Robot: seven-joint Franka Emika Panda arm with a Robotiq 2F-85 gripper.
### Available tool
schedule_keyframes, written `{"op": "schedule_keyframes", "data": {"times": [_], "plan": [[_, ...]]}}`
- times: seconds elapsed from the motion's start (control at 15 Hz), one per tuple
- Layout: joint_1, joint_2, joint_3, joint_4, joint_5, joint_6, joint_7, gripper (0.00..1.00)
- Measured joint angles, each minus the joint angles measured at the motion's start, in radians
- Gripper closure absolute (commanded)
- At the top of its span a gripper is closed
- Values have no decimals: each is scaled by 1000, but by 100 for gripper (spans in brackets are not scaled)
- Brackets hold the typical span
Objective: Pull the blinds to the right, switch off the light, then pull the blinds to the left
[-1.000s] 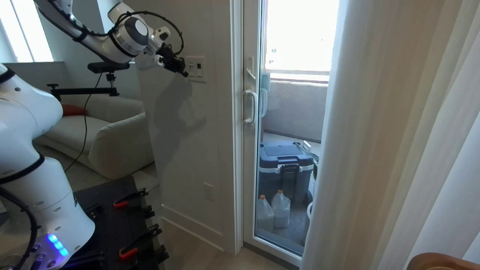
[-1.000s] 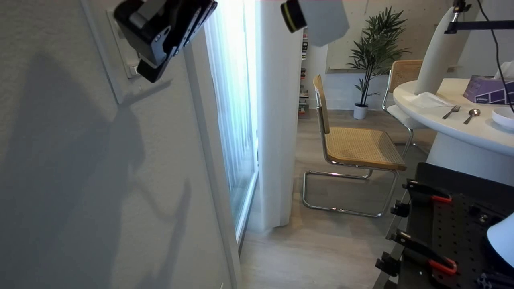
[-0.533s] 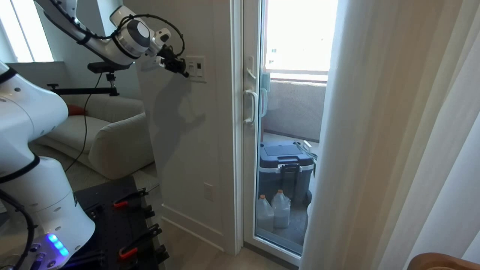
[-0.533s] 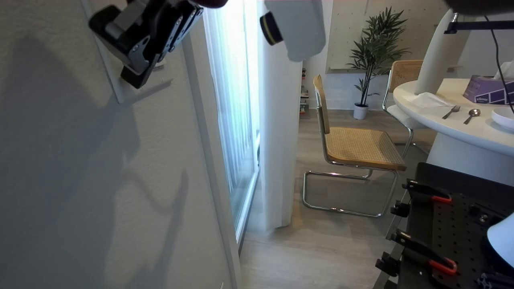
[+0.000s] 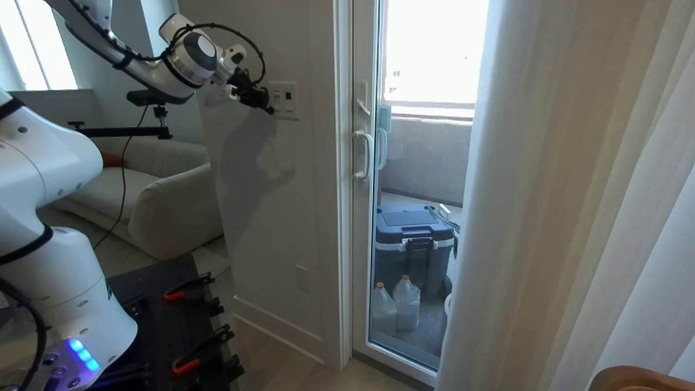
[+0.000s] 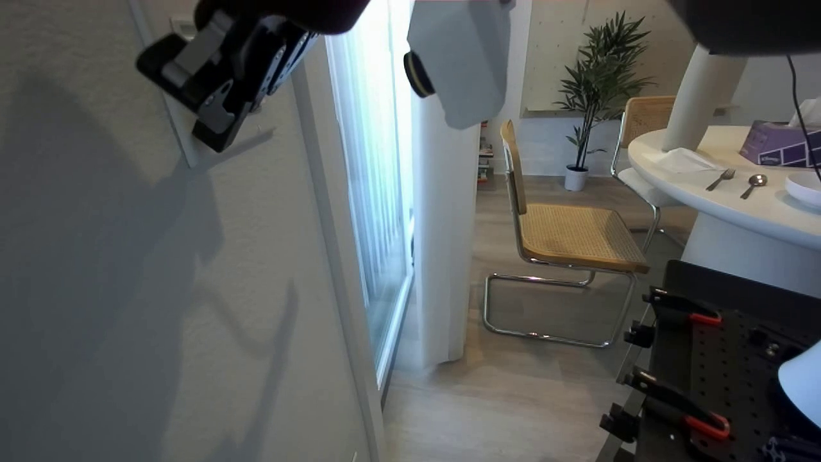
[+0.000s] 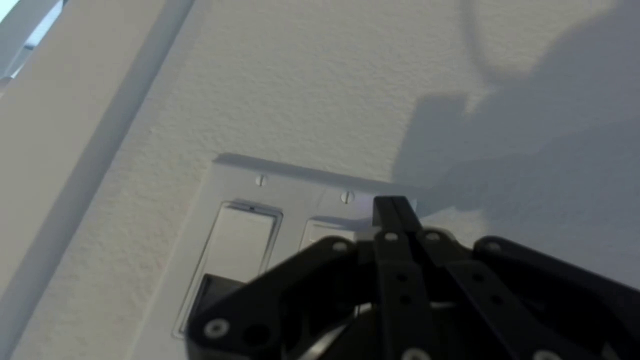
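Slightly lower than a second ago, the robot arm [image 5: 187,57] slants downward; the white pleated curtain [image 5: 543,190] hangs beside the glass door [image 5: 362,233], long axis vertical; the two-rocker switch plate [image 5: 283,100] sits upright by the gripper [image 7: 394,212], jaws closed.

Home, living/dining area by the looks: in an exterior view, pale sofa [image 5: 176,201] left of the glass door [image 5: 362,217], long white curtain [image 5: 548,190] at its right side, cooler [image 5: 415,222] and plastic jugs [image 5: 407,307] outdoors beyond it. In an exterior view, right of that door: cane-seat chair [image 6: 577,234], potted plant [image 6: 593,96] and, farther right, a white table [image 6: 773,208] with fork [image 6: 721,179], spoon [image 6: 754,185], dish [image 6: 805,190] and tissue box [image 6: 779,146] on it.
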Motion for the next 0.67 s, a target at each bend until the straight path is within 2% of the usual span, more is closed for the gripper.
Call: {"op": "schedule_keyframes", "data": {"times": [0.2, 0.27, 0.4, 0.67], "plan": [[-8, 20, 13, 8, 8, -33, -3, 53], [-5, 39, 19, 17, 12, -58, -6, 69], [6, 91, 33, 39, 19, -106, -18, 53], [15, 131, 36, 54, 20, -120, -23, 52]]}}
